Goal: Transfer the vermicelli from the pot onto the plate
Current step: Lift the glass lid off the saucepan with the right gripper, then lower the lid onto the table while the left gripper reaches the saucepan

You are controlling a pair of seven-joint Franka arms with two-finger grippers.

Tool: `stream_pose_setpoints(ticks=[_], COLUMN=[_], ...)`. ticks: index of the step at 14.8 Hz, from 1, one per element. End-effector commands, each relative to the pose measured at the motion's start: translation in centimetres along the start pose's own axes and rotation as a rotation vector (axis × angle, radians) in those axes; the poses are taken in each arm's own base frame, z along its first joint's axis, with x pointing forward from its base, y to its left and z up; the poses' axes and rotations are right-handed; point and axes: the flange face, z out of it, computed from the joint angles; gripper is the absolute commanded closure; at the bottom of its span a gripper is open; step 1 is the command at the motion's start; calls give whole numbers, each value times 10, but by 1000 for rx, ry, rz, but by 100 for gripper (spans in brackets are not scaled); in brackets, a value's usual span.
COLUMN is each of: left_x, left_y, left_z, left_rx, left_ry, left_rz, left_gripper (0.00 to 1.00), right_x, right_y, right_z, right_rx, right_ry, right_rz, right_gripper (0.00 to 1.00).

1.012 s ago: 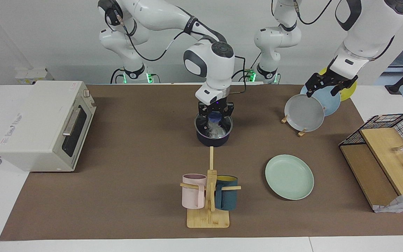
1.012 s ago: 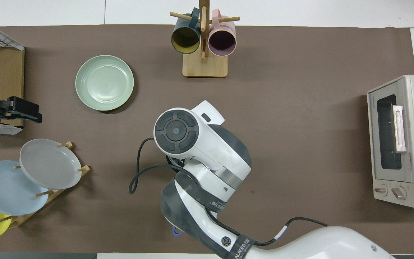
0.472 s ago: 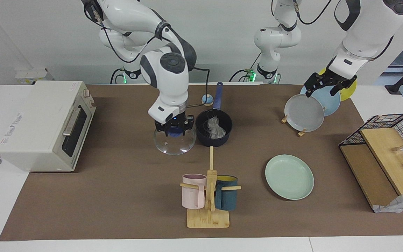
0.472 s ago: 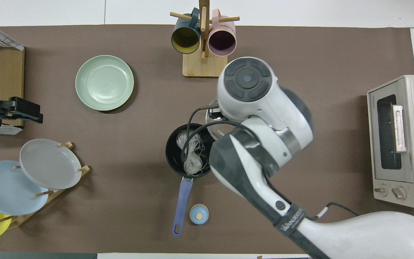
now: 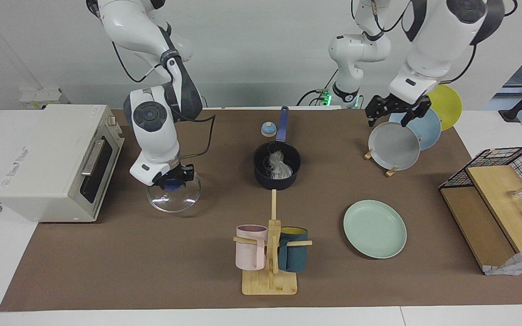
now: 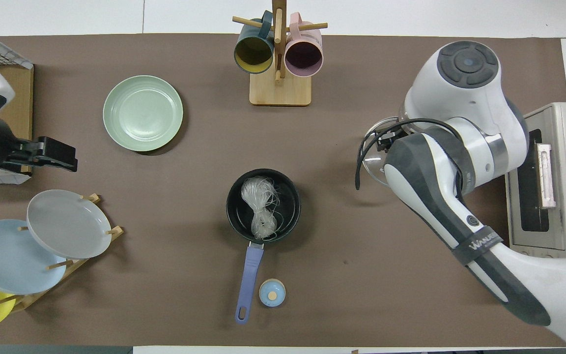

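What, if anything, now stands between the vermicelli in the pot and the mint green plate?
Nothing visible. The pot is uncovered, since the right pincer holds the glass lid toward the toaster oven. The vermicelli lies exposed, with bare mat up to the plate.

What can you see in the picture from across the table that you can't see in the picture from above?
Only the facing view shows the right gripper shut on the glass lid by its blue knob, low over the mat beside the toaster oven; from above the arm hides it. Only the facing view shows the oven's two knobs. Both show the vermicelli in the pot, the empty plate, and the open left gripper moving near the plate rack.
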Motion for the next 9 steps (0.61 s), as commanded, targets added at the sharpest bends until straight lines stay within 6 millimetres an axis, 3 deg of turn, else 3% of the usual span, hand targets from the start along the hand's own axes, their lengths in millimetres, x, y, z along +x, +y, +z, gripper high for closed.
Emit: stream_pose_setpoints(ticks=[1,3,5,7,9], left_x=[-2,3,11,10,-6], left_y=[54,118,164,186,202], left_z=[29,68,112,153,190], left_rx=[-65,-80,-87,-85,-85], left_ry=[3,18,16,10,18], left_rz=[2,-37,-18,-15,-3], left_gripper=[0,0,0,0,0], right_x=[-26,-33,-42,-50,-59], right_y=[10,16,12,10,7], right_z=[10,21,32,46,56], right_rx=[-11,17,32,33,29], right_ry=[3,14,40,64,57], right_rz=[2,30,37,34,30], right_gripper=[51,50,50,50,44])
